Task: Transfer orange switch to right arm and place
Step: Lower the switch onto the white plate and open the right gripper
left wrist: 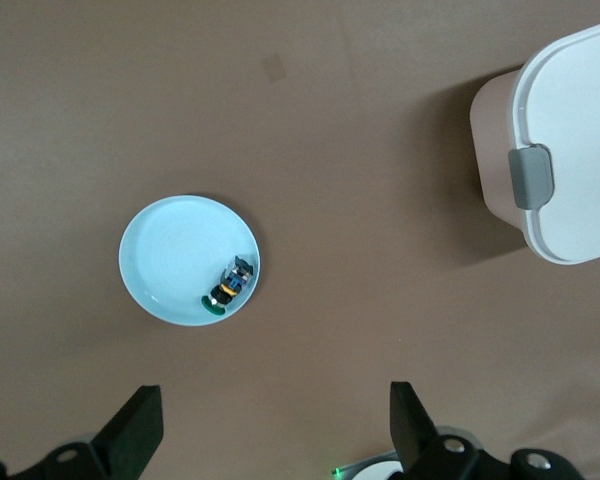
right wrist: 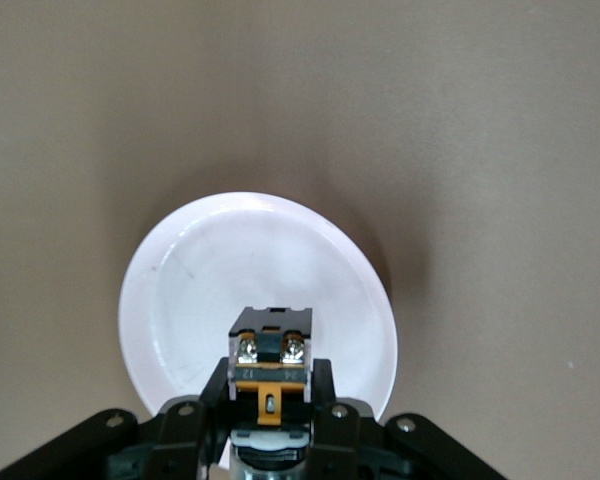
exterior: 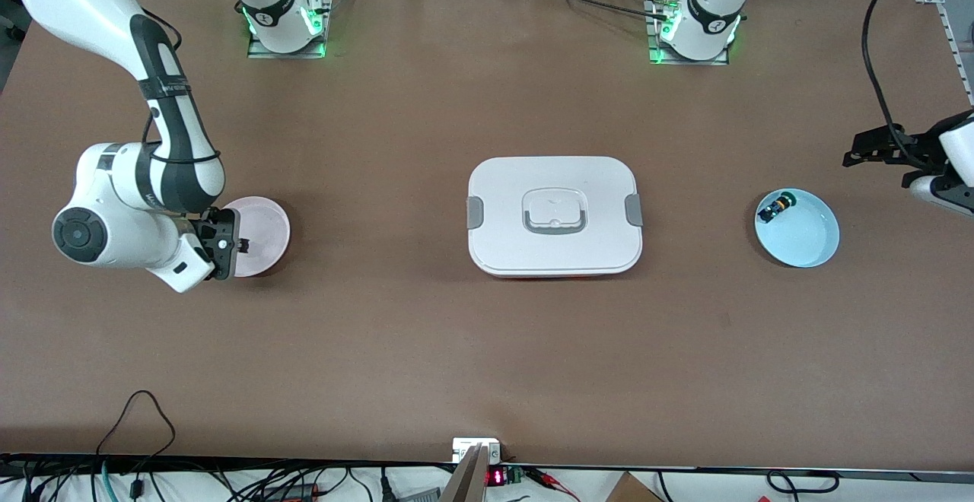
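Gripping the switch (right wrist: pixel 270 365) over the pink plate (exterior: pixel 266 217) at frame left, the right gripper (right wrist: pixel 270 425) has only placement left; left gripper (left wrist: pixel 270 435) moves, open, at right edge.

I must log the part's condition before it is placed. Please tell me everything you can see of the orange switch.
The orange switch is a small boxy part: an orange body under a black cap, with two silver screws and a clear strip marked with tiny digits. It looks like plastic. The right tool is shut on it from both sides and holds it over the pink plate, screws facing up. It does not touch the plate. In the front view it is only a dark speck.
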Controlling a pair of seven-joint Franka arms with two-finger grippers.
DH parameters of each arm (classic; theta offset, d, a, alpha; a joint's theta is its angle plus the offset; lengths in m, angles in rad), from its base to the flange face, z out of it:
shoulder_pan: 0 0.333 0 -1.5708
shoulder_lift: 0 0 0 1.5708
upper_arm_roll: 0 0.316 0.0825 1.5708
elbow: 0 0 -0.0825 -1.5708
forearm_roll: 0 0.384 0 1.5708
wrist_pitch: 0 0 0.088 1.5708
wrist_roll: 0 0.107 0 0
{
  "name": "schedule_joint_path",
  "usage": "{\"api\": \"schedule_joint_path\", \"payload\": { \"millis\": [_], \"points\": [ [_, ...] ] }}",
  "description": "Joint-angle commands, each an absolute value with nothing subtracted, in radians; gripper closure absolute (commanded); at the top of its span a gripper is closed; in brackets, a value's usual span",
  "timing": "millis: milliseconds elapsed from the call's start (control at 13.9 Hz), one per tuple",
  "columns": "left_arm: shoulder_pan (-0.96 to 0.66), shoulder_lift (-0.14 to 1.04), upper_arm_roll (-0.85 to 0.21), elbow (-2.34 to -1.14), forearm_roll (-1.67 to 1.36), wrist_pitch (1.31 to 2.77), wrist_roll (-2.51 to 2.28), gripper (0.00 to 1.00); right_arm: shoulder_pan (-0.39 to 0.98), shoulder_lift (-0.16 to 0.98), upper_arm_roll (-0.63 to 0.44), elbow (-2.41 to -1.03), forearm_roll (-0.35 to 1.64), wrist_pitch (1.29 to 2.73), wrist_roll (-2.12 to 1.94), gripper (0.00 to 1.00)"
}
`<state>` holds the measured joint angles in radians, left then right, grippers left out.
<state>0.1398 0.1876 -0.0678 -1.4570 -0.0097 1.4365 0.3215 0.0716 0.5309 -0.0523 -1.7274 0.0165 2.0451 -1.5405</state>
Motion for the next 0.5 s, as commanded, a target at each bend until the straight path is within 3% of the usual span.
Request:
{"api": "schedule_joint_path", "payload": {
  "millis": [0,430],
  "points": [
    [0.104,0.172,-0.098,-1.425,0.06,1.387,0.133,0.0,0.063,0.483,-0.038,-1.86,-0.002,2.169,-1.58,0.86],
    [0.084,0.149,-0.08,-1.434,0.048,1.399,0.008,0.0,0.043,0.476,-0.038,-2.077,-0.002,2.457,-1.64,0.86]
  ]
}}
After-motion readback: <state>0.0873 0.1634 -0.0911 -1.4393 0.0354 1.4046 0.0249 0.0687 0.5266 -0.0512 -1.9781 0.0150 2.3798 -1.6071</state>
